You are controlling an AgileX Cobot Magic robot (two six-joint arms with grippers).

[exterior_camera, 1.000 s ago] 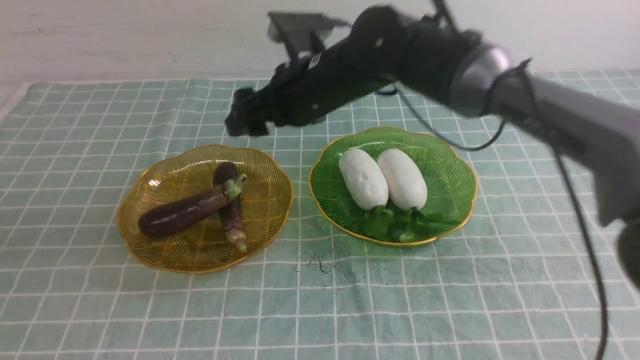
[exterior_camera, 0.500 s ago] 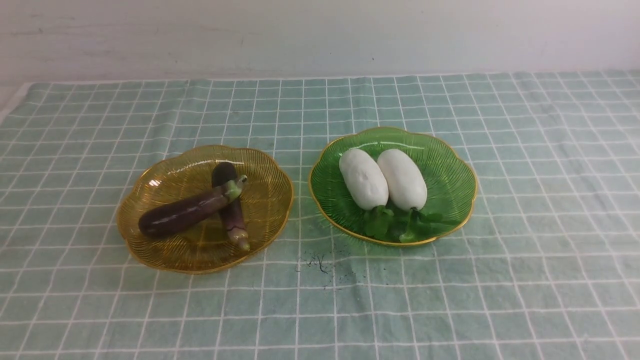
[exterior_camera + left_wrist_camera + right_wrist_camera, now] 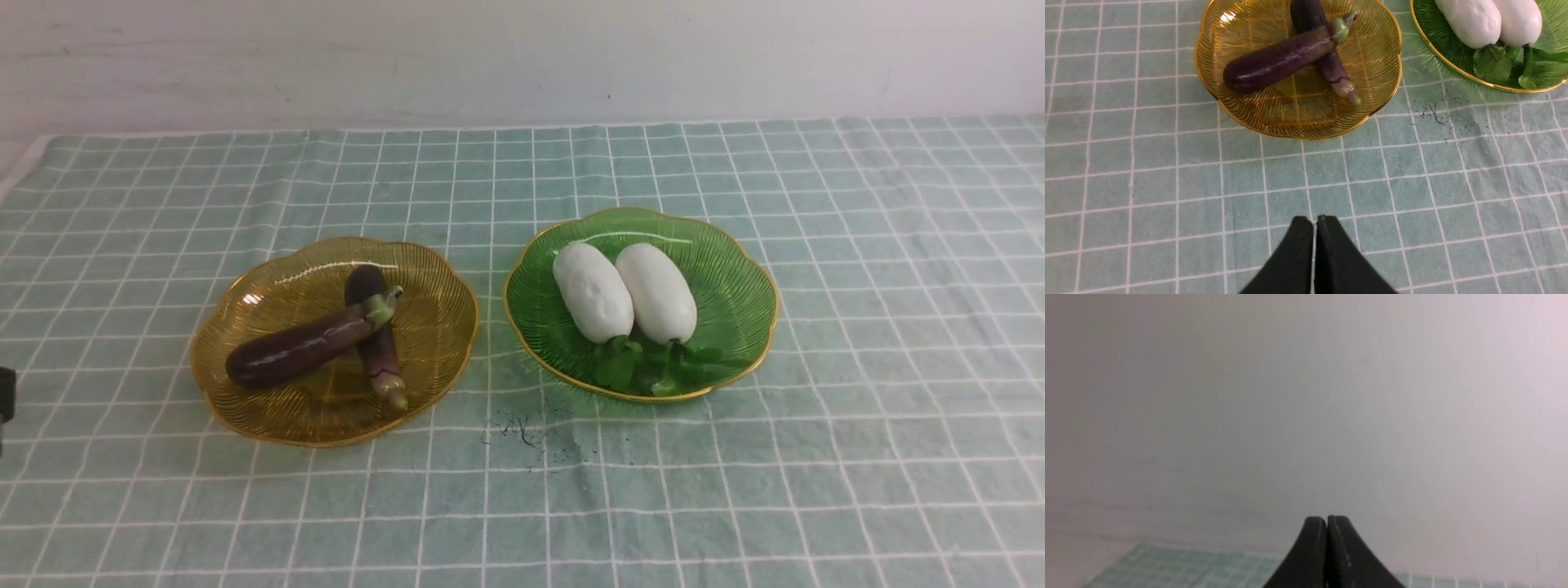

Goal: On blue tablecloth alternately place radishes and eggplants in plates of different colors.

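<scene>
Two dark-purple eggplants (image 3: 306,347) lie crossed in the amber-yellow plate (image 3: 433,335) on the blue tablecloth (image 3: 735,490). Two white radishes (image 3: 624,290) with green tops lie side by side in the green plate (image 3: 739,302). In the left wrist view the eggplants (image 3: 1282,61), amber plate (image 3: 1376,81), radishes (image 3: 1474,20) and green plate (image 3: 1437,45) show. My left gripper (image 3: 1314,218) is shut and empty, above bare cloth on the near side of the amber plate; a dark sliver of it (image 3: 4,396) shows at the front view's left edge. My right gripper (image 3: 1326,518) is shut and empty, facing the wall.
A small dark smudge (image 3: 522,429) marks the cloth in front of the gap between the plates. A pale wall (image 3: 522,57) runs behind the table's far edge. The cloth's left edge (image 3: 16,175) shows at the far left.
The right arm, which reached over the plates one second ago, has gone out of the front view. A dark part of the left arm has appeared at the left edge.
</scene>
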